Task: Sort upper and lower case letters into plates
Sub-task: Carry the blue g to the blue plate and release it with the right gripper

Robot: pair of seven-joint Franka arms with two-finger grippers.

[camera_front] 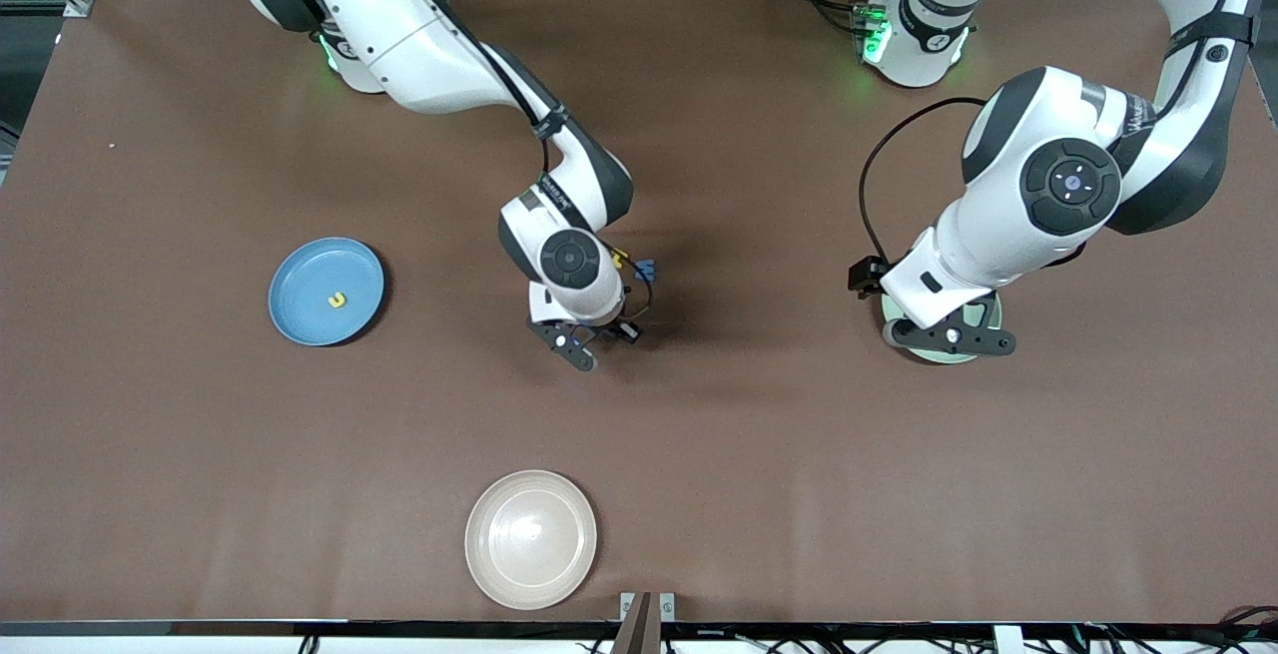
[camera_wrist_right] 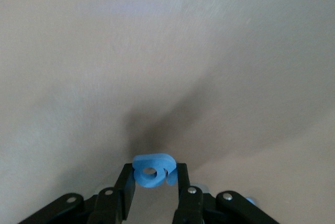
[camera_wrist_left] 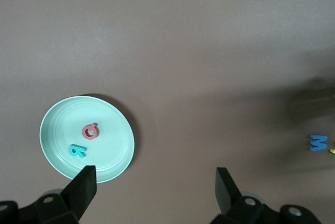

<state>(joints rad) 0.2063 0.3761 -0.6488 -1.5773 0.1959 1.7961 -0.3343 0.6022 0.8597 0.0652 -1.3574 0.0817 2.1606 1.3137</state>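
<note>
My right gripper [camera_wrist_right: 154,174] is shut on a small blue letter [camera_wrist_right: 153,170], just above the bare tabletop. In the front view that gripper [camera_front: 603,339] is at mid-table, and a blue letter [camera_front: 645,268] and a yellow one [camera_front: 619,257] lie on the table by its wrist. The blue plate [camera_front: 326,292], toward the right arm's end, holds one yellow letter [camera_front: 337,300]. My left gripper [camera_front: 949,336] hangs open over the mint plate [camera_front: 986,312], which it mostly hides. In the left wrist view that gripper [camera_wrist_left: 156,179] holds nothing, and the mint plate [camera_wrist_left: 57,124] carries a red letter [camera_wrist_left: 89,130] and a teal letter [camera_wrist_left: 77,151].
A cream-white plate [camera_front: 530,538] sits near the table's front edge, nearer to the front camera than my right gripper. The loose blue letter [camera_wrist_left: 318,142] shows on the bare table in the left wrist view, with a sliver of yellow beside it.
</note>
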